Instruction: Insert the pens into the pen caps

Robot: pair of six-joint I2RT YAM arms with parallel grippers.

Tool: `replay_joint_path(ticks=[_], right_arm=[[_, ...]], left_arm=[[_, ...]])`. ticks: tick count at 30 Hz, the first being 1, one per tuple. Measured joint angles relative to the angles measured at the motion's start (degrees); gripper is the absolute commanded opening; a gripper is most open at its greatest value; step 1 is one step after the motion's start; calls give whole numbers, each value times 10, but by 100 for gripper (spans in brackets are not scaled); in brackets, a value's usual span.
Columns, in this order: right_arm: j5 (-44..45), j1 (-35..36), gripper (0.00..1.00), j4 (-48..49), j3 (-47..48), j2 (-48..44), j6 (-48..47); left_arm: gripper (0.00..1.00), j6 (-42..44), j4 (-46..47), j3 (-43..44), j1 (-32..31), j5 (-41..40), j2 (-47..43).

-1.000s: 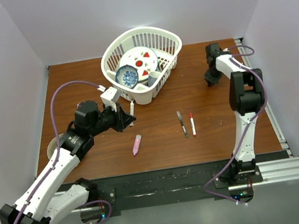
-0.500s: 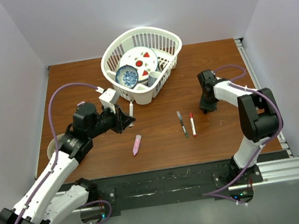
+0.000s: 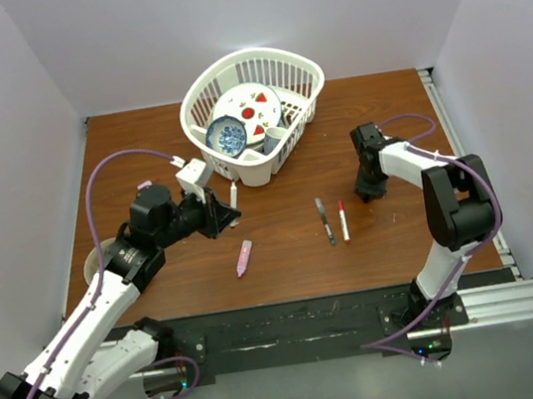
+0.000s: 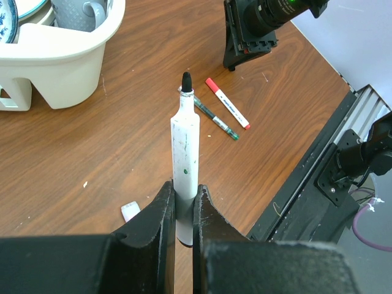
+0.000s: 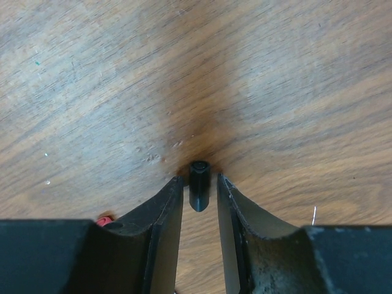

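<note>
Now that the right pincer has swung in and started closing, the black cap stands free between its jaws on the tabletop, not yet gripped. Meanwhile the left pincer stays clamped on the white pen, its tip pointing outward, ready for capping.

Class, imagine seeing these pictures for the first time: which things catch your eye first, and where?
The white basket of dishes at the far middle of the table stands out first. Next, the left gripper clamps a white pen, its black tip exposed. The right gripper straddles a tiny black cap on the table, jaws not touching it.
</note>
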Motion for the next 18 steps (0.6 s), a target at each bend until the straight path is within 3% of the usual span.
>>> replay_joint_path(ticks=[12,18], right_arm=[[-3,0,7,19,-9,-5,-25],[-13,7,5,73,-62,-48,-47]], left_arm=[[0,-6,7,-1,-3,9,0],[0,-45,39,-6,-84,7,7]])
